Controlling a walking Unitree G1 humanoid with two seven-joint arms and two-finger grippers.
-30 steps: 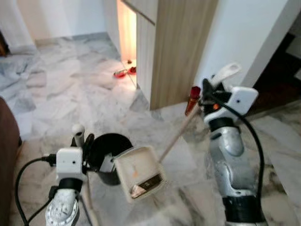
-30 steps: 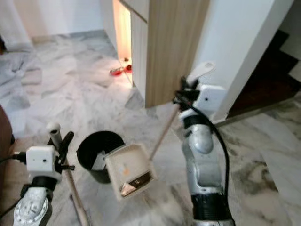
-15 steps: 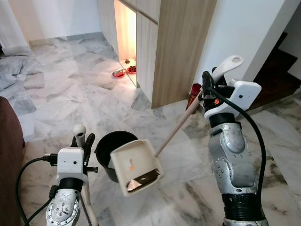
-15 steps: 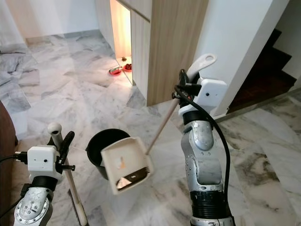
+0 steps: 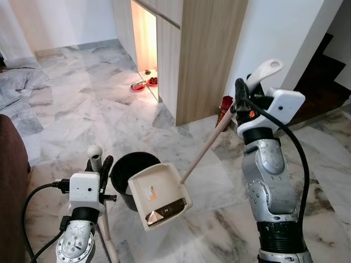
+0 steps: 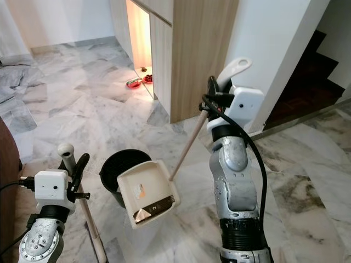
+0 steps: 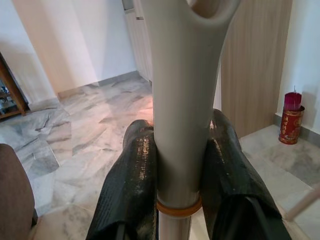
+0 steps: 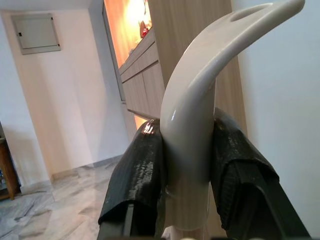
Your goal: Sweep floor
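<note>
Floor (image 5: 82, 109) of grey-veined marble spreads from the robot's feet out to the lit gap in the wooden cabinet (image 5: 205, 55), and where I can see it looks clean, with no loose dirt showing. A black waste bin (image 5: 127, 174) stands on it just ahead of the robot. Hanging over the bin's near rim is the cream dustpan (image 5: 159, 195), carried at the end of a long pale handle (image 5: 205, 148) that slants up to the right gripper (image 5: 245, 101); its two black fingers are clamped on the curved grip at the top. The pan is tilted, with a small dark label near its lower lip, but it is empty and nothing is being tipped into the bin. The left gripper (image 5: 98, 167) pinches the grey broom pole (image 5: 96, 159), held upright beside the bin. By the cabinet's far corner stands a red candle jar (image 5: 225, 109).
</note>
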